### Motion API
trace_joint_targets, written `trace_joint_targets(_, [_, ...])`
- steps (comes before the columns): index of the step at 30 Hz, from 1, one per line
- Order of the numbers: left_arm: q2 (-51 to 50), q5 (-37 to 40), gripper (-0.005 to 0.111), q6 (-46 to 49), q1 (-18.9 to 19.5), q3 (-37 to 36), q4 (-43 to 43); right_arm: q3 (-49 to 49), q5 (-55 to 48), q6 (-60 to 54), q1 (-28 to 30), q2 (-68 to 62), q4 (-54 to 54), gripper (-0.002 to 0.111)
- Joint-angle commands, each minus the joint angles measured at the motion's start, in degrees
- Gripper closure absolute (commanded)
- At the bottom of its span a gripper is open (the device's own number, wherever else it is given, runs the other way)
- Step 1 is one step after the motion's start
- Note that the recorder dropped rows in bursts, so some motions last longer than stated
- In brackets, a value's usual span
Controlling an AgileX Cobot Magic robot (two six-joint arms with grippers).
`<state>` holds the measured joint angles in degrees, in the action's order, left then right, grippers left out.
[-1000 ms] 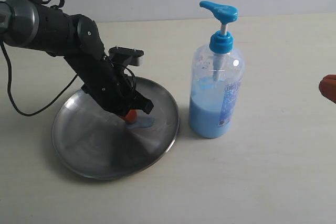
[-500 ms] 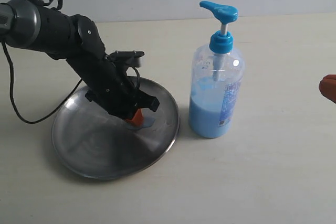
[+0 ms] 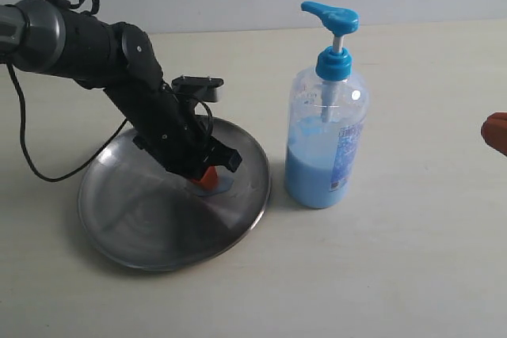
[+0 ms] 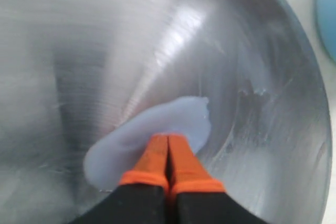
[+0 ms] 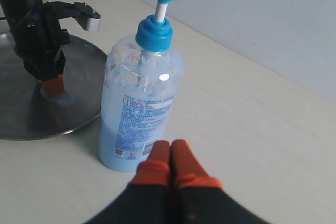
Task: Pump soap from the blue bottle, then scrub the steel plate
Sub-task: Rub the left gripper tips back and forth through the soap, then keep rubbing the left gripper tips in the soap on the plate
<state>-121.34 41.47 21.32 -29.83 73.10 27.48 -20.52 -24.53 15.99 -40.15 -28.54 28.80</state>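
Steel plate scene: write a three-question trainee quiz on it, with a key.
1. True or false: the left gripper touches the soap on the steel plate.
2. The blue bottle is: A standing on the plate; B standing on the table beside the plate; C lying on its side.
3. Fill in: the right gripper is ___ and holds nothing.
Key: 1 true; 2 B; 3 shut.
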Motion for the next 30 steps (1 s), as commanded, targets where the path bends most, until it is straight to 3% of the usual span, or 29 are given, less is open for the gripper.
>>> trace_joint_targets(1, [-1.99,-1.13,0.107,-3.11,0.22,-0.95,-10.1,0.1,0.71,-0.38,0.15,0.33,0.29,0.108])
trace_joint_targets(30, [2.03,1.02,0.107,-5.98,0.22,1.54,-13.53,0.1,0.71,-0.38,0.15,0.33,0.29,0.108])
